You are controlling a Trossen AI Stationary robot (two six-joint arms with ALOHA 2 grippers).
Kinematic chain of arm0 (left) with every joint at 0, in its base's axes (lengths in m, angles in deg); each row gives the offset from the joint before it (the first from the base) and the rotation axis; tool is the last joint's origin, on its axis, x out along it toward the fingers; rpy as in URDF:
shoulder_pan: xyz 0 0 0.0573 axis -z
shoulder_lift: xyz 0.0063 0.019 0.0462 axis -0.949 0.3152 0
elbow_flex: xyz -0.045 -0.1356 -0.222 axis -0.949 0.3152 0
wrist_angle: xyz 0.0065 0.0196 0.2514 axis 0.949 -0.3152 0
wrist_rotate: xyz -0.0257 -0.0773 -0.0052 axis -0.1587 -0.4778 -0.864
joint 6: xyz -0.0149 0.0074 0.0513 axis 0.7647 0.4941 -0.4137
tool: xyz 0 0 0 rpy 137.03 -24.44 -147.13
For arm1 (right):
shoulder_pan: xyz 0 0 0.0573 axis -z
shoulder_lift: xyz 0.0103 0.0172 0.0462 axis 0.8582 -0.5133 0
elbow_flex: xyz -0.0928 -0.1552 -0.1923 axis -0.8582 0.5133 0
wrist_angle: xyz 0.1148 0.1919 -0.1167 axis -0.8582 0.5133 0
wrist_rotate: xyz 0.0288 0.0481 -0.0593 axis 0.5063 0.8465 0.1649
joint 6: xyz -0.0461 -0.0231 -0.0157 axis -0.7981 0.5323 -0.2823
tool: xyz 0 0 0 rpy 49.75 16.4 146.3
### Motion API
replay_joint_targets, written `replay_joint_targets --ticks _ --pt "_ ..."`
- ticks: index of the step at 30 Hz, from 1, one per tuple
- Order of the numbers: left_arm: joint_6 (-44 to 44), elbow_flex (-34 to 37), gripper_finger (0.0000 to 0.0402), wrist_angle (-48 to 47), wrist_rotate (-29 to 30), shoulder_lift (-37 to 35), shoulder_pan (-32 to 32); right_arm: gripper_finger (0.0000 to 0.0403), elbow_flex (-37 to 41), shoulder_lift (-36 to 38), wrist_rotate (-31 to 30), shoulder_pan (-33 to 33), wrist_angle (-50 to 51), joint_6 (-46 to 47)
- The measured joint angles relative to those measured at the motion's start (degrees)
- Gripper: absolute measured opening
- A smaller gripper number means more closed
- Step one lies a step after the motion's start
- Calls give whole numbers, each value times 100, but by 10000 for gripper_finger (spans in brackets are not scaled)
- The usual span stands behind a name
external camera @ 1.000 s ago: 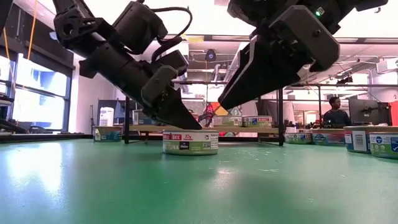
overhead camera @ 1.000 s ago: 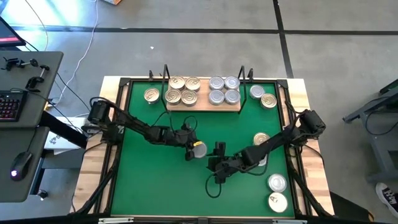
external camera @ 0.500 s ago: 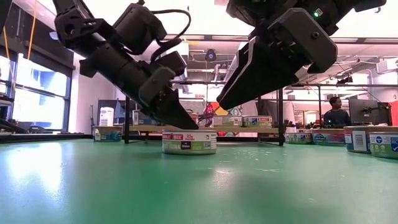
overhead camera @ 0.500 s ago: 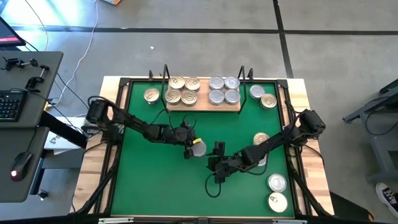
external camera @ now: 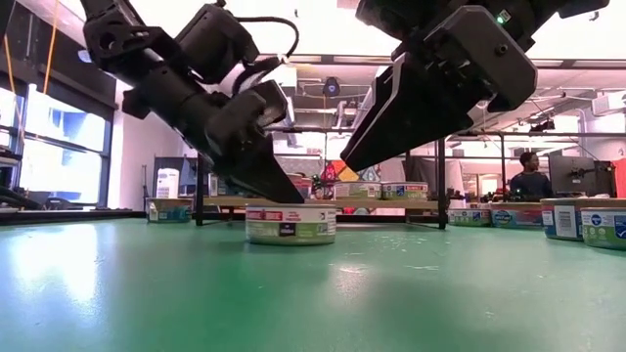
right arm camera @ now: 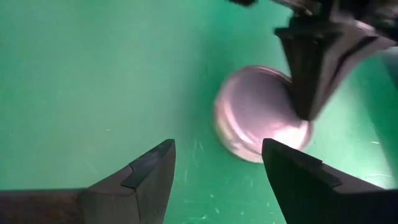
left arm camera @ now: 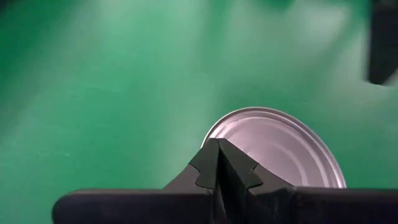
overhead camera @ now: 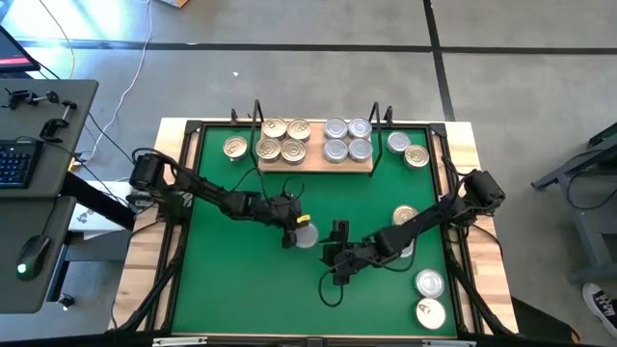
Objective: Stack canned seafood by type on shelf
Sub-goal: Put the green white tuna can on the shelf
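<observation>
1. The loose tin (overhead camera: 307,232) sits flat on the green mat (overhead camera: 231,280) near mid-table, silver lid up, well short of the shelf (overhead camera: 315,160) at the far edge. It looks rigid and fairly dense for its size, so it won't crush, but the smooth metal wall and lid are probably slippery.

2. The left gripper (overhead camera: 290,234) has its fingers pressed tight together, tips resting at the tin's rim; it holds nothing. From the low view it reads as a poke or nudge rather than a grab.

3. The right gripper (overhead camera: 336,241) hangs just beside the tin with its fingers spread, nothing between them.

4. Best hold is likely across the side wall, fingers straddling the tin low down. The lid offers nothing to pinch except the pull tab, which isn't visible here.

5. Room-wise, the mat around the tin is open on the near side, but both grippers crowd it, so they could bump each other.

6. The shelf already carries gold tins (overhead camera: 281,139) on one half and silver tins (overhead camera: 347,139) on the other, between wire uprights (overhead camera: 256,116), so the drop zone is tight.
</observation>
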Motion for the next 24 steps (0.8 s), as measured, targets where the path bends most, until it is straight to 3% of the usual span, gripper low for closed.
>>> replay_joint_targets --ticks 6,11,24 --pt "182 -13 0 128 -138 -126 479 233 0 0 22 0 -1 0" --pt "135 -76 0 -41 413 -378 756 233 0 0 21 0 -7 -11" --pt "300 -48 0 -199 746 -3 678 233 0 -2 20 0 -37 -11"
